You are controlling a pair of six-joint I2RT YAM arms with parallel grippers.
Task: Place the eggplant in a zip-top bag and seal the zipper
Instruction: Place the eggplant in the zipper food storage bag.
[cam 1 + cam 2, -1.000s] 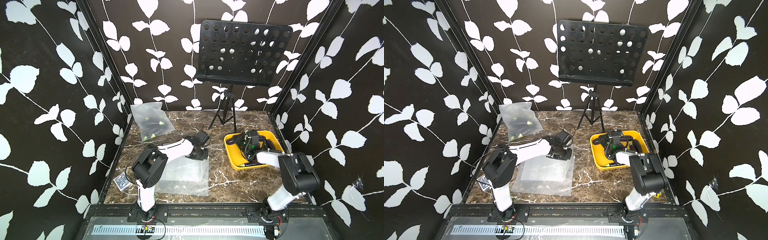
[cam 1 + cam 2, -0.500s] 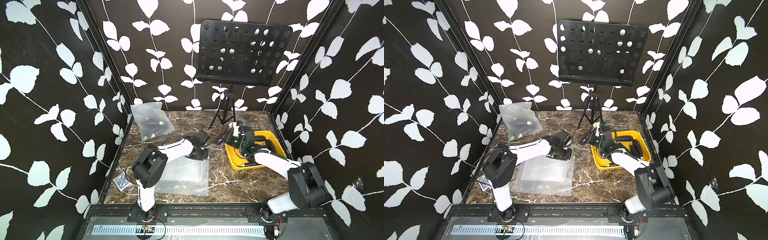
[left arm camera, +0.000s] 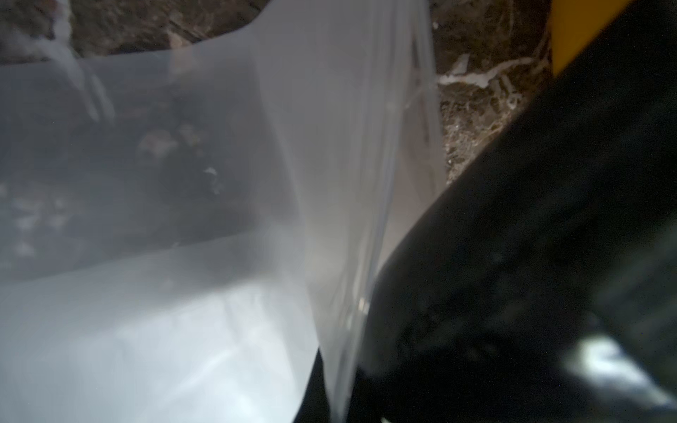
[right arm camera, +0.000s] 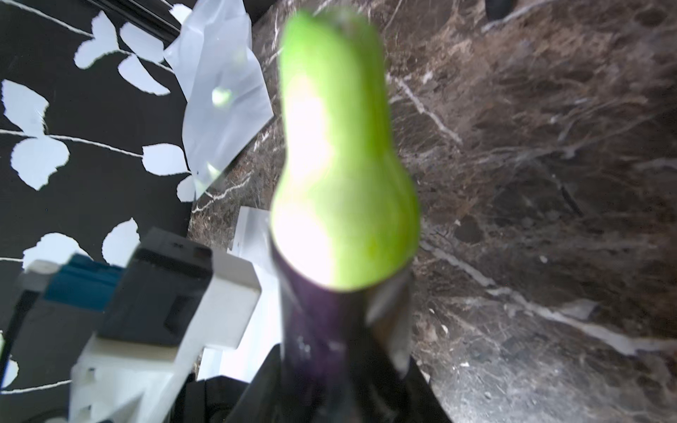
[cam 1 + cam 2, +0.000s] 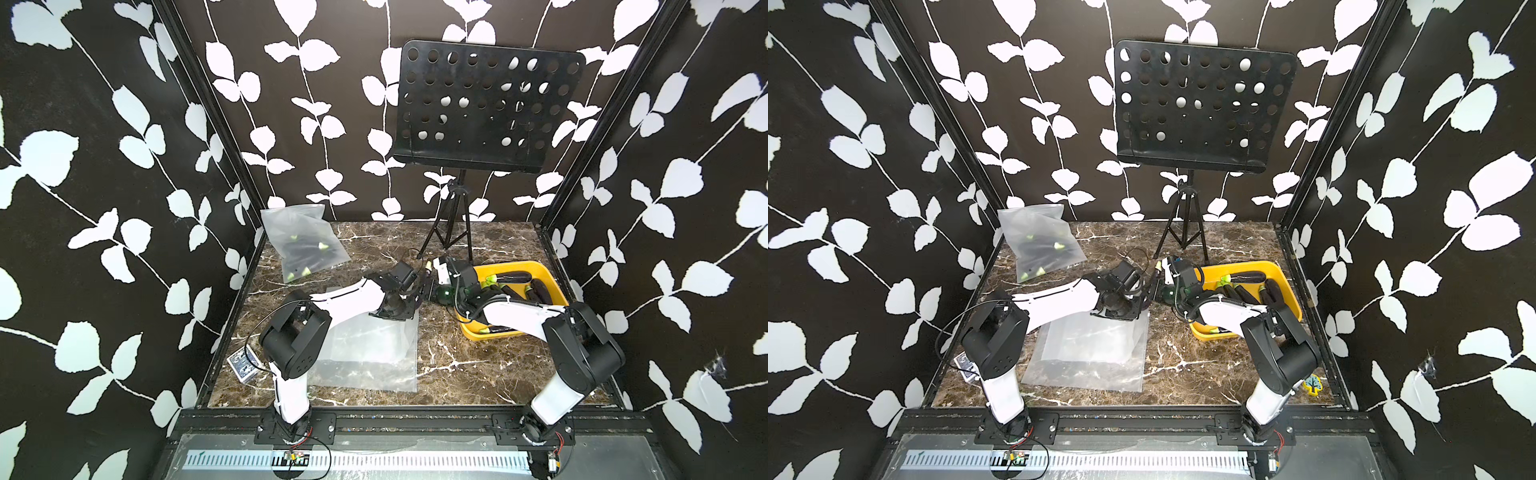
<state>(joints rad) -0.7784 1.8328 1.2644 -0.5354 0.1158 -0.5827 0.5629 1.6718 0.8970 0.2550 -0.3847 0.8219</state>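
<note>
Purple eggplant [image 4: 340, 183] gripped, just outside the bag

Marble table [image 5: 478, 353], read as a clock face from a top view, 6 o'clock nearest the arm bases.

- 7 o'clock edge: small patterned card box [image 5: 243, 365] lay flat beside the left arm's base.
- 6 to 7 o'clock, reaching toward centre: clear zip-top bag [image 5: 365, 353] lay flat and empty, its far edge at centre.
- Centre: left gripper [image 5: 399, 305] sat on that far edge, fingers clenched on the bag film. The left wrist view showed the film raised close to the lens, though blurred.
- Just to the 3 o'clock side of centre: right gripper [image 5: 430, 278] was close beside the left one. Its fingers grasped the eggplant by the dark body, with the green cap sticking out past the fingertips toward 10 o'clock. The eggplant was clear of the tray and not in the bag.
- 3 o'clock: yellow tray [image 5: 552, 286] held several more eggplants [image 5: 511, 276].
- 10 to 11 o'clock corner: a second filled bag [image 5: 301, 249] leaned on the wall, with dark shapes and green tips showing through it.
- 12 o'clock: black music stand [image 5: 486, 112] stood on its tripod.
</note>
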